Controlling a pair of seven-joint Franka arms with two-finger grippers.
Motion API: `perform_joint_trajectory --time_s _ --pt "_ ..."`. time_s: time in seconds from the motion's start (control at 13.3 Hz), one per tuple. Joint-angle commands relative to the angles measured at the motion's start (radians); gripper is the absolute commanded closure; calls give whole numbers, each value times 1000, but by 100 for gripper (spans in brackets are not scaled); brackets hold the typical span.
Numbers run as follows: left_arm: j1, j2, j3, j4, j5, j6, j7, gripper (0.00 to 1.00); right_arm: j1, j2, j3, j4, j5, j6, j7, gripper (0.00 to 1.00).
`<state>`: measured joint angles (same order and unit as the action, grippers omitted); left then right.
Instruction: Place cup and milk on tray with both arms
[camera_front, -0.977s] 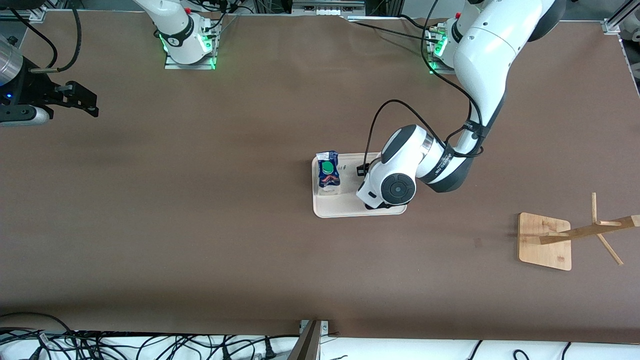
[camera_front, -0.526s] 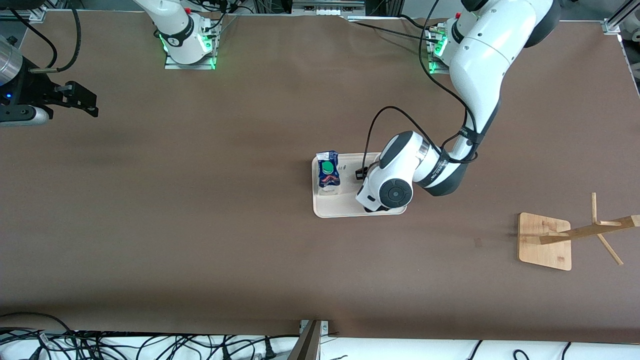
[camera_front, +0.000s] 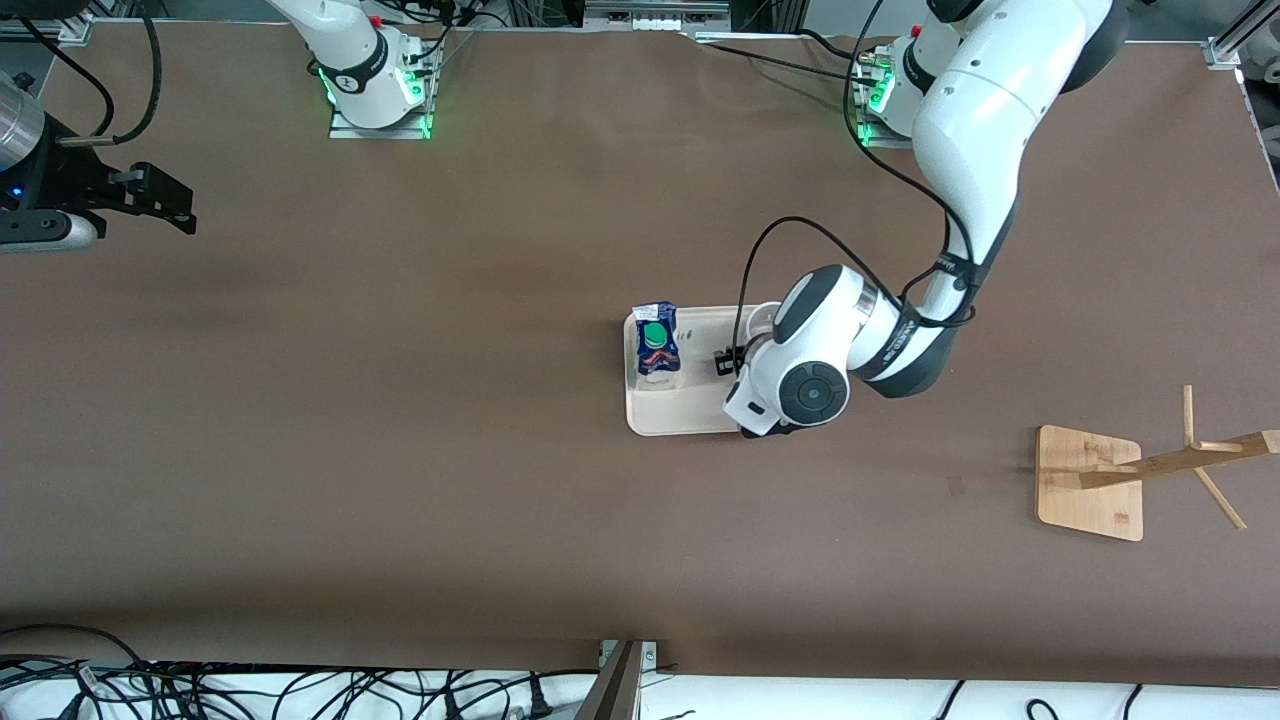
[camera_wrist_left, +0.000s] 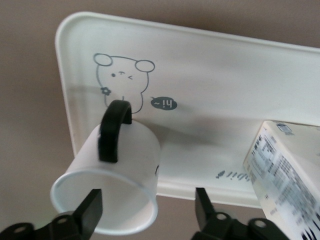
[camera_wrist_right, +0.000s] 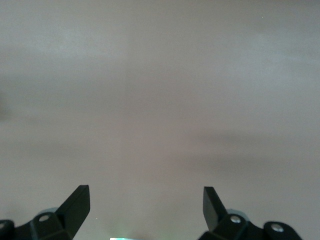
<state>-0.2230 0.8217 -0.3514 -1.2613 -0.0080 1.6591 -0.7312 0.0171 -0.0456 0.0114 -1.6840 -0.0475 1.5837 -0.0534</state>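
The cream tray (camera_front: 690, 412) lies mid-table. The blue and white milk (camera_front: 657, 346) with a green cap stands on it, at the end toward the right arm; it also shows in the left wrist view (camera_wrist_left: 287, 172). The white cup (camera_wrist_left: 122, 160) with a black handle stands on the tray (camera_wrist_left: 210, 65) beside the bear drawing; only its rim (camera_front: 757, 318) shows in the front view. My left gripper (camera_wrist_left: 147, 199) is open just above the cup, one finger over its mouth, the other beside its wall. My right gripper (camera_front: 168, 205) is open and empty (camera_wrist_right: 145, 200), waiting over bare table at the right arm's end.
A wooden stand (camera_front: 1090, 482) with slanted pegs stands toward the left arm's end, nearer the front camera than the tray. The left arm's wrist (camera_front: 805, 390) covers that end of the tray. Cables lie along the table's front edge.
The left wrist moved over the tray, then shifted toward the left arm's end, uncovering the cup's rim. The milk, the tray and the right arm have not moved.
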Motion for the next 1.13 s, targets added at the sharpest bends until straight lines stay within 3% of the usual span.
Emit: perform_joint_trajectory --time_s 0.0,0.23,0.45,0.75,0.83,1.05 --pt "14 -142 5 -12 25 -90 108 0 -9 7 7 21 -17 -14 -6 0" --pt "97 -275 11 -13 45 -152 355 0 -9 7 7 21 -17 -13 -6 0" --pt "131 -386 12 -15 152 -217 566 0 -9 9 5 21 -17 -13 -6 0" --pt "248 -533 15 -38 149 -225 781 0 -9 10 5 21 -17 -11 -6 0" --pt "238 -583 59 -99 136 -207 782 0 -9 10 5 21 -18 -11 -6 0" --pt "188 -777 282 -307 -19 -18 779 0 -9 10 5 21 -18 -10 -6 0"
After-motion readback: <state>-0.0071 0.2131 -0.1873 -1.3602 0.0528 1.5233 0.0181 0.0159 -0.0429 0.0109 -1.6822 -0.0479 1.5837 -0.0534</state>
